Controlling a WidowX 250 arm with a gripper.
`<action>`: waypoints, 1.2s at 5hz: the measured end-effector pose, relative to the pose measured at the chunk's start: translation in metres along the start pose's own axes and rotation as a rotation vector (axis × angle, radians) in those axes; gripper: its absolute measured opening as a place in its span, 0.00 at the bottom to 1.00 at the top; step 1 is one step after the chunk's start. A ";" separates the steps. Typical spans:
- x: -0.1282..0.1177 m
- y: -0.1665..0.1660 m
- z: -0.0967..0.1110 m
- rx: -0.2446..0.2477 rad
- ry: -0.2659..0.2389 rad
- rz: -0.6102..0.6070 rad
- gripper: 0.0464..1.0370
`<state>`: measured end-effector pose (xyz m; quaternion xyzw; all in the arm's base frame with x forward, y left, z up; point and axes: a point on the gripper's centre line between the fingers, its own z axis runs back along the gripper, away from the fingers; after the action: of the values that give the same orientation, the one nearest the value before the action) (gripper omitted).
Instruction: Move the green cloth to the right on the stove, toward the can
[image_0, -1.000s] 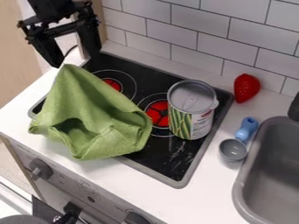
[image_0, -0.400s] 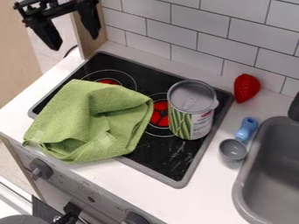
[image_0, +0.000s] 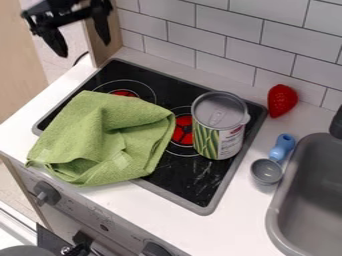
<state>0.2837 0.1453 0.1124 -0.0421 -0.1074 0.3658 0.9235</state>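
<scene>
Fingers: You have the two black fingers (image_0: 56, 44) spread wide apart, with nothing between them.
Gripper: Your black gripper (image_0: 83, 48) is at the top left, above and behind the cloth, well apart from it.
Cloth: The green cloth (image_0: 100, 140) lies in a loose, bumpy heap, with soft folds and a fuzzy look. You see it on the left part of the black stove top (image_0: 194, 177), spilling over the front rim onto the white counter (image_0: 247, 225).
Can: Just right of the cloth, your big can (image_0: 220, 125) stands upright on the stove. It has green beans pictured on its side and a gray top with a pull ring. You can't tell what is inside.
Scoop: Your gray scoop (image_0: 266, 171) with a blue handle sits on the counter, between stove and sink.
Sink: The gray sink (image_0: 277, 220) is at your right.
Strawberry: A red strawberry (image_0: 282, 100) lies near the tiled wall (image_0: 200, 32).
Knobs: Round knobs (image_0: 47, 192) are on the stove's front.
</scene>
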 end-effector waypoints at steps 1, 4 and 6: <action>0.013 0.007 -0.039 0.090 -0.037 0.129 0.96; 0.035 0.013 -0.050 0.025 -0.101 0.194 0.96; 0.035 0.013 -0.050 0.025 -0.102 0.196 0.96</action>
<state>0.3112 0.1792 0.0679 -0.0223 -0.1450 0.4572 0.8772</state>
